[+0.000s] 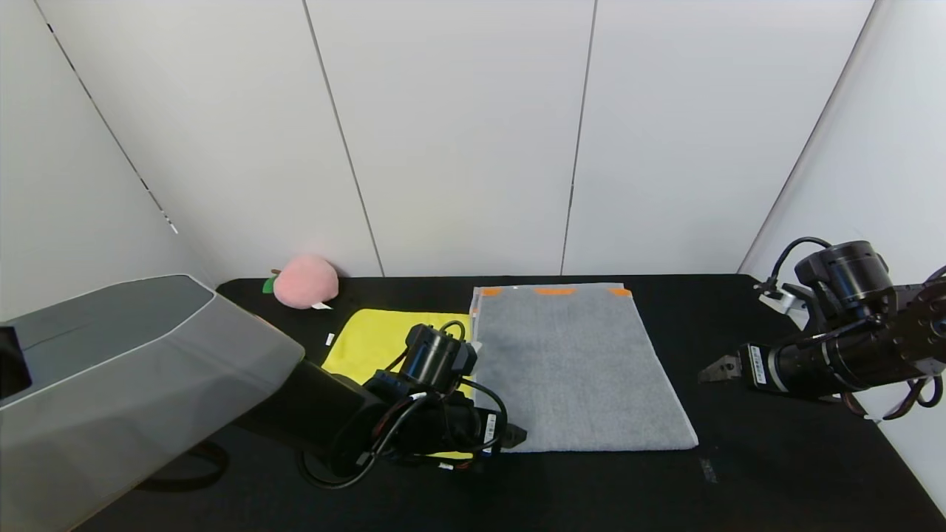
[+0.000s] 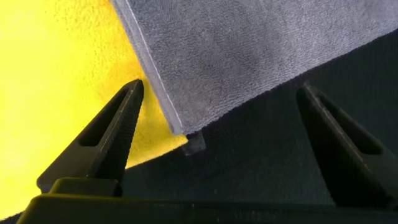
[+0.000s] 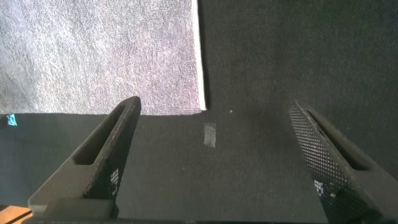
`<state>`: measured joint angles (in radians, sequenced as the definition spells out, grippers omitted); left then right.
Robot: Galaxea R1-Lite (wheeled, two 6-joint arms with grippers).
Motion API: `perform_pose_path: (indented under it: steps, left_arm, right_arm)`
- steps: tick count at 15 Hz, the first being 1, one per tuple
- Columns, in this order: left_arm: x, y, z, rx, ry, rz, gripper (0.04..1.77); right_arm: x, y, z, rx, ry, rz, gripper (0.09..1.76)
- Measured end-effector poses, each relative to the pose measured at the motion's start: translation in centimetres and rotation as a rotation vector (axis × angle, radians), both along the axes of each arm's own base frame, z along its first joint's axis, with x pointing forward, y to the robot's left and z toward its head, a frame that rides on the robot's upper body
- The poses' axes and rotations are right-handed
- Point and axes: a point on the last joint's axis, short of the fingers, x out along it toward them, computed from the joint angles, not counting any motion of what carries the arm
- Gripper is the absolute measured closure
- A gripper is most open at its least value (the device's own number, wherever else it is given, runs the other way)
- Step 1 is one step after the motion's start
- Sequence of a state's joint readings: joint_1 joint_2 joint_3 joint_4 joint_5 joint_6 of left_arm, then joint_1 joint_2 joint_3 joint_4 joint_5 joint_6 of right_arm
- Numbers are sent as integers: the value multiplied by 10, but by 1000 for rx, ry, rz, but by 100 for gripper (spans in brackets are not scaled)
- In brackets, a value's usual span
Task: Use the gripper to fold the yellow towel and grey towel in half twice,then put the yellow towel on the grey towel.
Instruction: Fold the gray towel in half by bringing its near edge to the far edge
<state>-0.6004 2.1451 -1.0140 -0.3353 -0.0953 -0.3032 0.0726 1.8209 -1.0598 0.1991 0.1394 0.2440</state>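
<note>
From my head camera I see the grey towel (image 1: 573, 366) spread flat in the middle of the black table (image 1: 776, 473), its orange patches along the far edge. The yellow towel (image 1: 369, 343) lies just left of it, their edges meeting, and the left arm covers part of it. My left gripper (image 1: 514, 437) sits low in the centre of the frame at the grey towel's near left corner; its wrist view shows the jaws spread wide, straddling that corner (image 2: 180, 127), gripping nothing. My right gripper (image 1: 713, 369) hovers at the right of the frame, off the towel's right edge, jaws also wide and empty. A pink plush peach (image 1: 304, 281) rests at the back left.
</note>
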Motion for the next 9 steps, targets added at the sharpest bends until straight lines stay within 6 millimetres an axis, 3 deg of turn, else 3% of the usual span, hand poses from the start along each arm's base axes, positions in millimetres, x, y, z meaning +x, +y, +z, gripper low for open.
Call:
perform_pose_path:
  steps: [9]
  left_arm:
    - [6, -10, -10, 5, 5, -14, 9]
  right_arm:
    - [1, 0, -3, -1, 9, 0, 14]
